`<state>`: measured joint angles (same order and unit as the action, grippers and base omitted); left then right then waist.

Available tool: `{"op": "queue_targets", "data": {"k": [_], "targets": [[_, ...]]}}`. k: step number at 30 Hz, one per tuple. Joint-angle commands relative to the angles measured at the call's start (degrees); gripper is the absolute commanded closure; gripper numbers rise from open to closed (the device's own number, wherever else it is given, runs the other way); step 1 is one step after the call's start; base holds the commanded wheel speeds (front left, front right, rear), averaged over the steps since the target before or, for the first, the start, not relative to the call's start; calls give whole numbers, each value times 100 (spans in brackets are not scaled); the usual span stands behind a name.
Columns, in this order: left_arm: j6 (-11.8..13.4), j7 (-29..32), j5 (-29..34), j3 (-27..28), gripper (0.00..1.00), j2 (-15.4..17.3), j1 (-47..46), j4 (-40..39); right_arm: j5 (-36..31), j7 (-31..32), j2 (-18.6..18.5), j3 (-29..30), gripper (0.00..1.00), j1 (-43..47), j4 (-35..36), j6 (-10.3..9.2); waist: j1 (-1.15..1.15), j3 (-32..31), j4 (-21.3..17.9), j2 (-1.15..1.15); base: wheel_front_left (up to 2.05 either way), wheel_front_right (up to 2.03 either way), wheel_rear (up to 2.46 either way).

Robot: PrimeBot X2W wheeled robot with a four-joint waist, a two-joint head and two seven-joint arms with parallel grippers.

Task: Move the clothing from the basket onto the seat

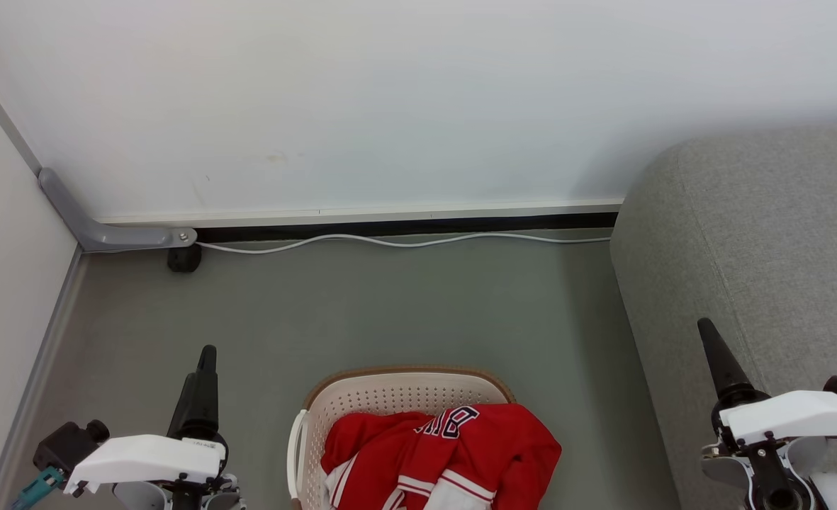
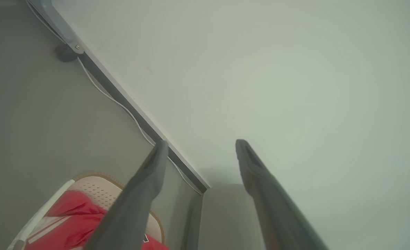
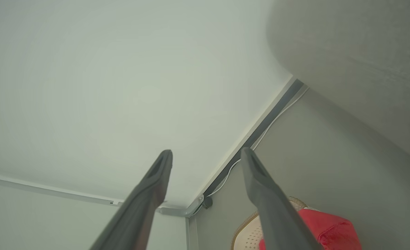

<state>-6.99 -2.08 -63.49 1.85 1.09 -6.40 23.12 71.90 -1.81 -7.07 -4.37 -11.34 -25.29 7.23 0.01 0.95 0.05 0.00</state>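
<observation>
The basket (image 1: pixel 397 374), cream with a brown rim, stands on the floor at the bottom middle of the head view. The clothing (image 1: pixel 446 453), bright red with white stripes and navy letters, is heaped inside it. The seat (image 1: pixel 758 241), a grey fabric sofa, rises at the right. My left gripper (image 1: pixel 200 368) hangs open left of the basket, nothing between its fingers (image 2: pixel 152 173). My right gripper (image 3: pixel 206 154) is open over the seat's edge, right of the basket, and holds nothing. The left wrist view catches the basket (image 2: pixel 86 175), clothing (image 2: pixel 69 222) and seat (image 2: pixel 225 215).
A white cable (image 1: pixel 404 242) runs along the baseboard of the back wall. A grey bracket (image 1: pixel 106 230) and a black foot (image 1: pixel 184 258) sit in the left corner, beside a pale side panel (image 1: pixel 7 283). Grey floor (image 1: pixel 390 312) lies between basket and wall.
</observation>
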Motion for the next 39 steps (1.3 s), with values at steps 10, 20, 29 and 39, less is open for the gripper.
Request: {"op": "queue_targets", "data": {"k": [10, 20, 29, 39], "targets": [[-24, -228, 1028, -16, 0, 87, -530, -44, -714, -256, -218, -267, 0, -562, -76, 21, 0, 40, 3, 0, 0, 0, 0], [-28, -379, 1853, 0, 0, 99, -725, 43, -1264, -407, -316, -458, 0, -786, -231, 22, 0, 90, -2, 0, 0, 0, 0], [-32, -530, 2580, 39, 0, 109, -861, 162, -1780, -558, -427, -657, 0, -967, -378, 22, 0, 120, -10, 0, 0, 0, 0], [10, -699, 3331, -11, 0, 122, -988, 263, -2457, -727, -556, -847, 0, -1152, -466, 23, -1, 173, -16, 0, 0, 0, 0]]}}
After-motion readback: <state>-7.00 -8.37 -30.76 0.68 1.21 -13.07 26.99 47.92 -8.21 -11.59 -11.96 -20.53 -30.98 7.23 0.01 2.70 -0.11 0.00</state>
